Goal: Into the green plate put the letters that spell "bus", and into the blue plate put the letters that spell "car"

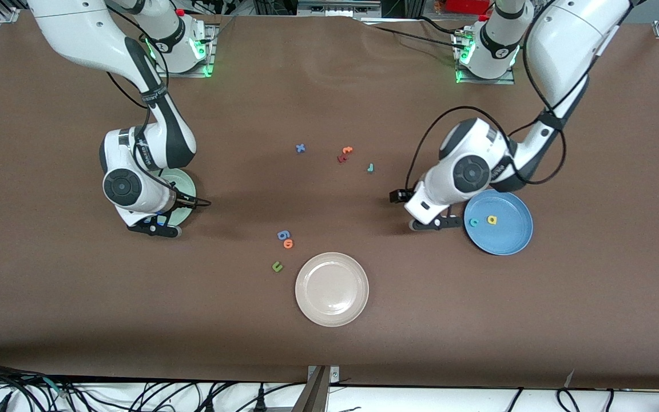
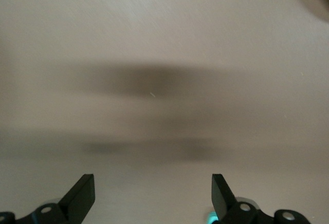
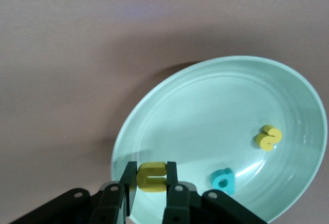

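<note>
The green plate [image 3: 205, 111] holds a yellow "s" [image 3: 268, 137] and a teal "b" [image 3: 223, 181]. My right gripper [image 3: 152, 170] is shut on a yellow "u" [image 3: 152, 179] just over that plate's edge. In the front view the right arm covers most of the green plate [image 1: 186, 182]. The blue plate [image 1: 507, 237] carries a teal "c" [image 1: 474, 222] and a yellow "a" [image 1: 492, 220]. My left gripper [image 1: 439, 224] is open and empty, low over bare table beside the blue plate; its fingers [image 2: 82, 196] stand wide apart. A teal "r" [image 1: 370, 167] lies on the table mid-way.
A beige plate [image 1: 332, 289] sits nearest the front camera. A blue "g" [image 1: 283, 234], an orange "o" [image 1: 288, 244] and a green "u" [image 1: 277, 266] lie beside it. Farther off are a blue "x" [image 1: 300, 148], an orange "t" [image 1: 346, 150] and a red letter [image 1: 341, 158].
</note>
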{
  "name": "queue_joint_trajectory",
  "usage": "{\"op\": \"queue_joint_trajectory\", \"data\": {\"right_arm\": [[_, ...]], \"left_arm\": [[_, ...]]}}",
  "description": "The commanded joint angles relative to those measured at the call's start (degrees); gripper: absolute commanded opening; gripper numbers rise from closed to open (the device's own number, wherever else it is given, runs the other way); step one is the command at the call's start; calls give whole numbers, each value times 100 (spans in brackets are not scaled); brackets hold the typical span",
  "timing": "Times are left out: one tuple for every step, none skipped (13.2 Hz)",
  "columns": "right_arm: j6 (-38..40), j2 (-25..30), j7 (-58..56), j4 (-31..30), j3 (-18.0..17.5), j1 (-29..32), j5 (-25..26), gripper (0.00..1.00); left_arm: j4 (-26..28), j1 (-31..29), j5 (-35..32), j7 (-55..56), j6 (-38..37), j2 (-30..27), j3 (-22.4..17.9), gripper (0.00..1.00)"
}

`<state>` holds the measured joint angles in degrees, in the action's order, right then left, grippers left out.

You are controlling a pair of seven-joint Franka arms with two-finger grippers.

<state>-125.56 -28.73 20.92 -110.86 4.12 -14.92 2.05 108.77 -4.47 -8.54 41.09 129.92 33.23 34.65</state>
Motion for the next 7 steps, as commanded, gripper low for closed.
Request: {"op": "queue_joint_trajectory", "data": {"right_arm": [[-83, -27, -158, 3, -25, 86, 33, 0], [-83, -62, -167, 3, -25, 86, 33, 0], [-83, -62, -176, 3, -25, 86, 33, 5], [-65, -62, -176, 3, -25, 86, 33, 39], [-57, -62, -176, -6, -25, 86, 33, 99], [-30, -54, -176, -6, -25, 95, 33, 100], [-21, -36, -176, -6, -25, 86, 33, 100]], "left_arm": [[329, 410, -506, 1125, 244, -247, -3, 100], [347, 586, -673, 1478, 296, -229, -11, 100], [356, 666, -753, 1733, 418, -203, -11, 100], [364, 771, -780, 1858, 446, -185, -11, 100], [365, 851, -780, 1920, 455, -141, -11, 100], [365, 886, -780, 2034, 464, -106, -11, 100], [399, 947, -806, 2104, 481, -71, -11, 100]]}}
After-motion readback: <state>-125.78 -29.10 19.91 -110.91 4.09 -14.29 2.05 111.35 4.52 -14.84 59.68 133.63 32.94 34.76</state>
